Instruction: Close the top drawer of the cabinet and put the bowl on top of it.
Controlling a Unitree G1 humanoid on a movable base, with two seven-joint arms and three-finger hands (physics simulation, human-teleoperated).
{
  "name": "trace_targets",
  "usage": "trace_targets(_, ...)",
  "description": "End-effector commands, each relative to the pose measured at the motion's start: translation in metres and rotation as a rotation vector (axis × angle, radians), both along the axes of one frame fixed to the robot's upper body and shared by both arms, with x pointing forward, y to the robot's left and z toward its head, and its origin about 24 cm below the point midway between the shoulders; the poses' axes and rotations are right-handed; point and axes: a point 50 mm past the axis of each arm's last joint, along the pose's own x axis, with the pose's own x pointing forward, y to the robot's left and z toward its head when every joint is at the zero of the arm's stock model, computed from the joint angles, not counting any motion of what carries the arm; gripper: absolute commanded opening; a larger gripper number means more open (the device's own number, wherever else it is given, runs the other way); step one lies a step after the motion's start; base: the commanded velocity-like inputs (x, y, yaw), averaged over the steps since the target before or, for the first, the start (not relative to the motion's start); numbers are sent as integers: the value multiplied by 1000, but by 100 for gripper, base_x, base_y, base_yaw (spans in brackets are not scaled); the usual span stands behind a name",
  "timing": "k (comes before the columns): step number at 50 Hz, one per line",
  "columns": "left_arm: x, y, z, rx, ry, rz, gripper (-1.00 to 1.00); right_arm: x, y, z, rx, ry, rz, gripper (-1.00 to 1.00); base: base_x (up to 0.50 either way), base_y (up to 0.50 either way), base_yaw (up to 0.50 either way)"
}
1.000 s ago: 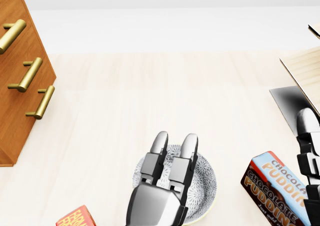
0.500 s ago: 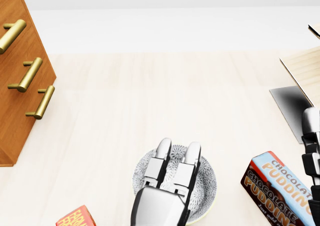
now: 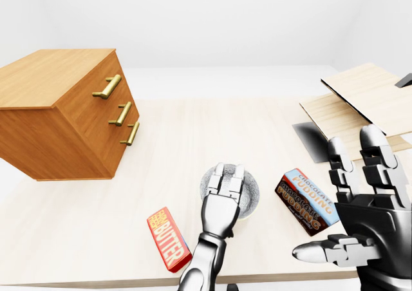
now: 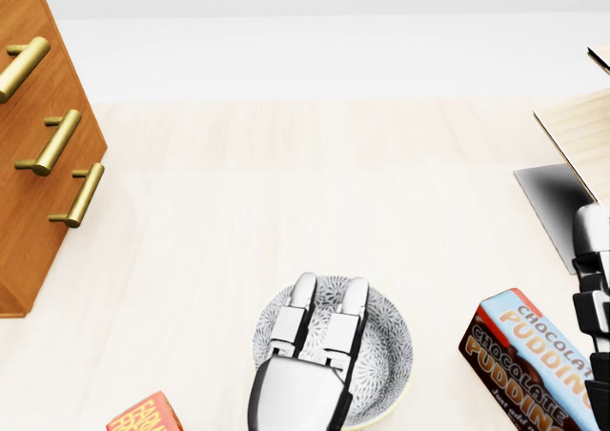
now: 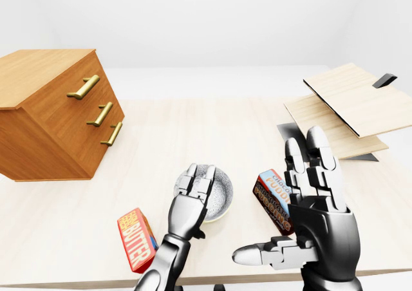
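Pale table (image 4: 286, 193), cabinet (image 3: 58, 111), bowl (image 4: 389, 340), butter (image 3: 168, 238), pudding box (image 3: 308, 201)

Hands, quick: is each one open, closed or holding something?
Left hand: open, fingers laid over the bowl, thumb hidden.
Right hand: open, holding nothing.

- One wooden cabinet (image 3: 58, 111), upper left, with three brass handles (image 3: 107, 87).
- One patterned bowl (image 4: 389, 343).
- One butter box (image 3: 168, 238).
- One chocolate pudding box (image 3: 308, 201).
- Two light wooden boards (image 5: 357, 101), upper right.
- Two robot hands: left hand (image 3: 222, 201), right hand (image 3: 368, 217).
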Motion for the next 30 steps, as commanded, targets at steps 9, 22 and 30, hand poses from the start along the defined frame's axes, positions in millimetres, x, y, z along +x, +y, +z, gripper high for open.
trace_targets(9, 3, 0, -8, 15, 24, 15, 100, 0, 0, 0, 2, 0, 0, 100, 0, 0, 0)
trace_targets(22, 1, -3, -9, 39, 24, -3, -100, 0, -1, 2, -1, -14, -4, 100, 0, 0, 0)
trace_targets(30, 1, -1, -12, 56, 32, -3, -100, 3, -1, 1, -1, -9, -3, 100, 0, 0, 0)
